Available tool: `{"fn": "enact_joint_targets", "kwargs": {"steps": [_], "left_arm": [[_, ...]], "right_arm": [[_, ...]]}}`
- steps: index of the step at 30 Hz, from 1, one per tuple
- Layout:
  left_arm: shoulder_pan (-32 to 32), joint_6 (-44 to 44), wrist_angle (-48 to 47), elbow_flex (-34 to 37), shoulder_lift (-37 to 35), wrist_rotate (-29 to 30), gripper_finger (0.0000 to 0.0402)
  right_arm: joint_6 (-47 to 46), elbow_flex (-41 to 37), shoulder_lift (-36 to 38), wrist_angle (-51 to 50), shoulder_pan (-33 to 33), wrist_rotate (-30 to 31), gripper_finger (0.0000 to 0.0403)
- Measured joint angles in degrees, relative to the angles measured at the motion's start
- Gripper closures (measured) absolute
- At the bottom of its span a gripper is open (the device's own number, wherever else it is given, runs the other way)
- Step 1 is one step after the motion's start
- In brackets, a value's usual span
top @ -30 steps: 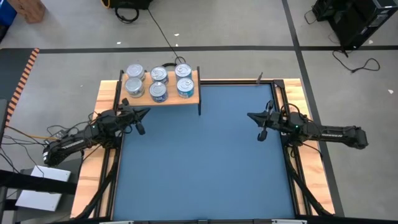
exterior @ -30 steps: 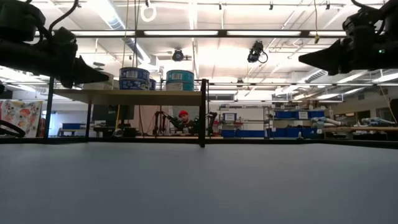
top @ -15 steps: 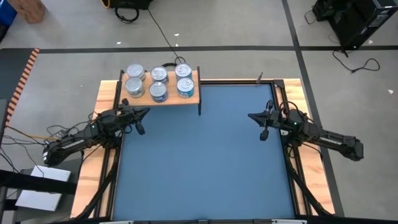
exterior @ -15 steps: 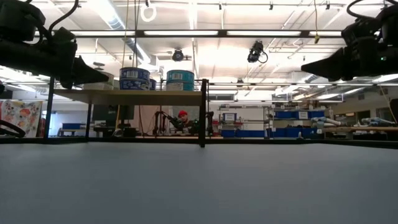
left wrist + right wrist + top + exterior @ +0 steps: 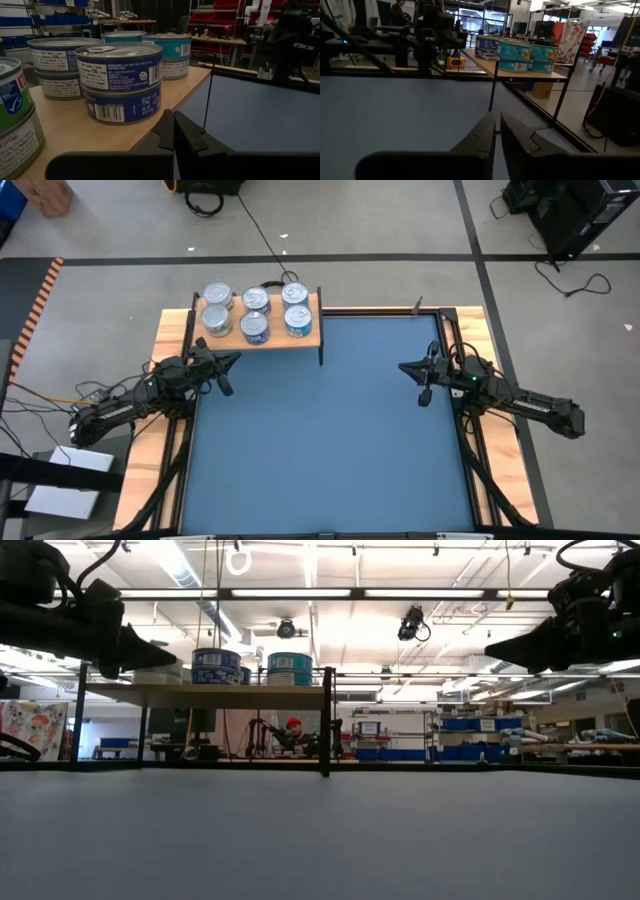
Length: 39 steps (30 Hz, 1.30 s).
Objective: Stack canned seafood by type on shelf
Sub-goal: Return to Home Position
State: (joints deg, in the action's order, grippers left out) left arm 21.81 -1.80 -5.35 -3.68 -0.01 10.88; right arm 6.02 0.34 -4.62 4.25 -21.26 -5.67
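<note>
The shelf (image 5: 312, 336), a light wood board on thin black legs, stands at the table's far left. Several tins of canned seafood (image 5: 256, 314) stand on it in stacks two high. The nearest stack has blue labels (image 5: 122, 80), teal ones (image 5: 167, 50) stand behind it, and a green-labelled tin (image 5: 15, 115) is beside it. My left gripper (image 5: 237, 359) is shut and hovers level just in front of the shelf's near edge, holding nothing. My right gripper (image 5: 402, 367) hovers level at the right side, pointing across the table. A narrow gap shows between its fingers (image 5: 498, 120), and nothing is in it.
The blue tabletop (image 5: 320, 450) spreads between the two arms, with black rails and wooden strips along its sides. The shelf's black front leg (image 5: 320, 356) stands on the table near its far edge. In the low view a person (image 5: 293, 726) shows in the room beyond.
My right arm's rear part has swung toward the table's near edge. Its gripper has stayed about where it was, over the right side.
</note>
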Motion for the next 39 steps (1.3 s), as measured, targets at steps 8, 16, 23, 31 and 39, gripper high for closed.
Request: {"fn": "enact_joint_targets", "kwargs": {"steps": [8,16,23,31,39], "left_arm": [[0.0,0.0,0.29,0.0,0.0,0.02,0.04],[0.0,0.0,0.31,0.0,0.0,0.03,0.04],[0.0,0.02,0.35,-0.04,0.0,0.04,0.04],[0.0,0.02,0.35,-0.07,0.0,0.06,0.04],[0.01,0.02,0.38,-0.07,0.0,0.06,0.04]], "right_arm": [[0.13,0.0,0.0,0.0,0.0,0.0,0.037],[0.13,0.0,0.0,0.02,0.0,0.0,0.0368],[0.13,0.0,0.0,0.02,0.0,0.01,0.0369],[0.13,0.0,0.0,0.02,0.0,0.0,0.0369],[0.13,0.0,0.0,0.02,0.0,0.0,0.0365]]}}
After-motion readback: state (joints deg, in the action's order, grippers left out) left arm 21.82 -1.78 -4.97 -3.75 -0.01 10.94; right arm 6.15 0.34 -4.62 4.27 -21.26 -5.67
